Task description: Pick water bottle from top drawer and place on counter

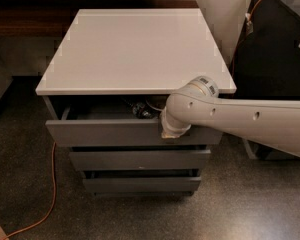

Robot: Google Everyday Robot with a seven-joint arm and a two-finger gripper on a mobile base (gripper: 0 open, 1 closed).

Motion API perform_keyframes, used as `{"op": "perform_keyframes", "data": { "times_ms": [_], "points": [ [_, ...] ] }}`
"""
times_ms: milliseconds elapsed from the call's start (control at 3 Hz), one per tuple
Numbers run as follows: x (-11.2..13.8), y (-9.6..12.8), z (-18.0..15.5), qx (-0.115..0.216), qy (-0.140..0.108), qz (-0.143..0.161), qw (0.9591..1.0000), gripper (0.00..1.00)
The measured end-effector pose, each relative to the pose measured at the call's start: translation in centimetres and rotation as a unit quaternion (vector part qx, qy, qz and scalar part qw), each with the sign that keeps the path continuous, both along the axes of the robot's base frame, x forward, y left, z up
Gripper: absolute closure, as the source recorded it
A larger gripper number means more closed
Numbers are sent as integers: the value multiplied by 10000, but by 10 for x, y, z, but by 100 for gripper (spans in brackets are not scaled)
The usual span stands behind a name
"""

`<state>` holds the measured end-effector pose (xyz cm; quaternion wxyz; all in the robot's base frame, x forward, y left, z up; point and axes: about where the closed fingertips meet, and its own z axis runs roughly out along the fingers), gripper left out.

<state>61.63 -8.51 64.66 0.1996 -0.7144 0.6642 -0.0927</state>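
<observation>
The top drawer of the grey cabinet stands partly pulled out under the white counter. Inside its dark interior, a small object with a dark patterned band, the water bottle, lies near the middle, mostly hidden by the counter's edge. My grey arm reaches in from the right. My gripper points downward at the upper edge of the drawer front, just right of the bottle. Only its beige tip shows below the wrist. It does not touch the bottle.
Two narrower lower drawers stand slightly open below. A pale curved rim shows in the drawer beside the bottle. A black cabinet stands at the right. An orange cable runs over the floor at the left.
</observation>
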Motion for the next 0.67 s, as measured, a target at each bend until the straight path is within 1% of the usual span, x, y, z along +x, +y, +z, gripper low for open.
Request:
{"op": "perform_keyframes", "data": {
  "times_ms": [333,667],
  "points": [
    [-9,-1,1,17,26,-20,10000,87],
    [-9,-1,3,17,26,-20,10000,100]
  ]
}}
